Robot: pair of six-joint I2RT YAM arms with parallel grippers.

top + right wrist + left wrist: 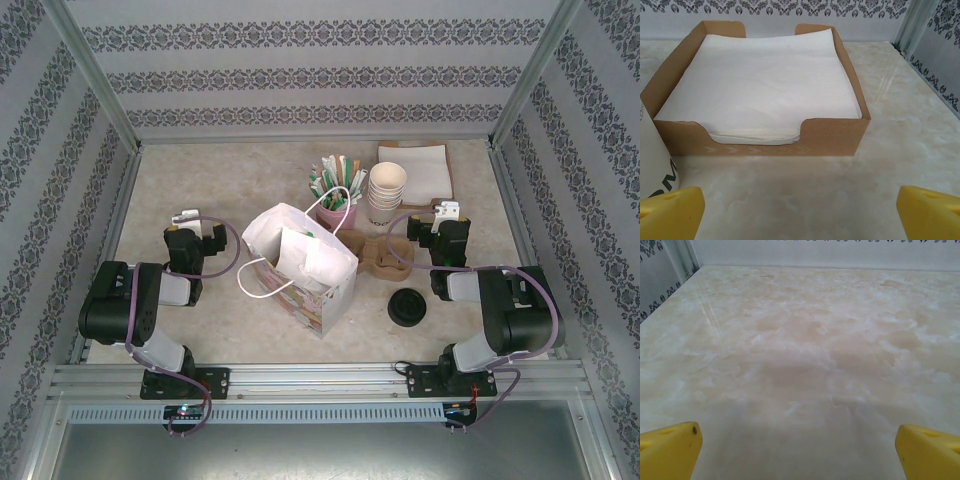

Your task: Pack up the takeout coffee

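Plainly the right gripper [446, 208], jaws wide and empty, is nearer the stack of cups [387, 192], just to the right of the cups; the left gripper [190, 217], also released, stands beyond the bag [300, 262].

A round black lid [407, 306] is seen from above, lying level to the right of the white paper bag [300, 258] and apart from it. No cup stands beneath.
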